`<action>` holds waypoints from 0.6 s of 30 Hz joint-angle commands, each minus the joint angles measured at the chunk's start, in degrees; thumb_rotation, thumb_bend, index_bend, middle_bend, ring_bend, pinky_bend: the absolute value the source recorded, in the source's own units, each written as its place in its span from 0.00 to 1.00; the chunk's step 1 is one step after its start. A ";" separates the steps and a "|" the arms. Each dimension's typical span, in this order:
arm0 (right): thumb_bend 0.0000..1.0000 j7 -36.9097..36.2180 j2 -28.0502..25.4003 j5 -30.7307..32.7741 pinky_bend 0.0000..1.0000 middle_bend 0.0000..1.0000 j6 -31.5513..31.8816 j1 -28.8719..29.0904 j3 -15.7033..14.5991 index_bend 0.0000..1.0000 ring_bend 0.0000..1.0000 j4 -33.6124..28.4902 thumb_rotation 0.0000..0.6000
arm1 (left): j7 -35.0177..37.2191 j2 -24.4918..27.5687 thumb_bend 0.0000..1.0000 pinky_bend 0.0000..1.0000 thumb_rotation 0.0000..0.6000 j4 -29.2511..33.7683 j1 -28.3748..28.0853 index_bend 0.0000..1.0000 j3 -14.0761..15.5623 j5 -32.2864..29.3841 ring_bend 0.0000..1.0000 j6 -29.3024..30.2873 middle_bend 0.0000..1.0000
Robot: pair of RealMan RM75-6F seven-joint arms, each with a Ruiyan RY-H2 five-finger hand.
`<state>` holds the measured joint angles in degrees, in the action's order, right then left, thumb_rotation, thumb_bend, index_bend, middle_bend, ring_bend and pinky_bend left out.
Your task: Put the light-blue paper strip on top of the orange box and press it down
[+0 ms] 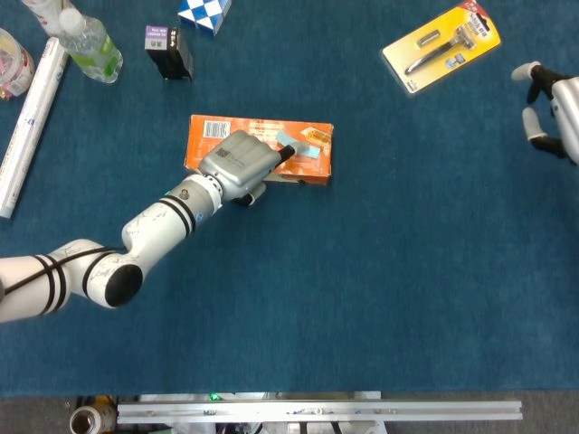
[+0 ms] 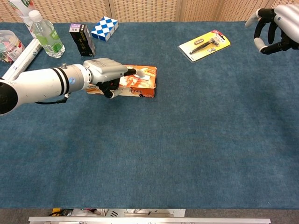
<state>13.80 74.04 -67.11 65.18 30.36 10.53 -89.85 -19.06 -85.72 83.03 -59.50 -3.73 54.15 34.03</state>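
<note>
Blue cloth (image 1: 389, 271) covers the table in the head view, and the orange box (image 1: 217, 134) lies flat left of centre with the light-blue paper strip (image 1: 303, 150) on its right half. The left hand (image 1: 242, 161) rests over the box's middle, a pale grey fingertip pressing the strip's middle; nothing is gripped. Far left sit a water bottle (image 1: 89, 42), a white roll (image 1: 32, 117), a small black box (image 1: 169, 50) and a checkered cube (image 1: 204, 13); a yellow razor pack (image 1: 441, 45) lies far right. The right hand (image 1: 547, 113) hangs at the right edge, fingers curled, holding nothing. From the chest view, the left hand (image 2: 106, 73) covers much of the orange box (image 2: 140, 87), with the strip (image 2: 144, 73) under its fingertip, and the right hand (image 2: 273, 23) floats beyond the razor pack (image 2: 204, 45).
</note>
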 commanded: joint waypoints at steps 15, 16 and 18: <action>0.45 -0.57 -0.74 -1.21 0.86 0.51 0.58 -0.62 0.14 0.33 0.59 -0.94 1.00 | -1.72 0.88 0.65 1.00 1.00 4.02 -1.19 0.06 1.62 -0.96 1.00 1.91 1.00; 0.45 -0.58 -0.82 -1.18 0.86 0.51 0.56 -0.69 0.13 0.33 0.59 -0.95 1.00 | -1.93 0.75 0.65 1.00 1.00 3.94 -1.35 0.06 1.76 -1.27 1.00 1.90 1.00; 0.45 -0.62 -1.00 -1.14 0.86 0.51 0.55 -0.80 0.13 0.33 0.59 -1.03 1.00 | -2.19 0.59 0.65 1.00 1.00 3.78 -1.56 0.06 1.94 -1.83 1.00 1.93 1.00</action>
<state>13.19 73.04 -68.26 65.74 29.57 10.66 -90.86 -21.11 -85.03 86.90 -60.93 -1.90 52.53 35.95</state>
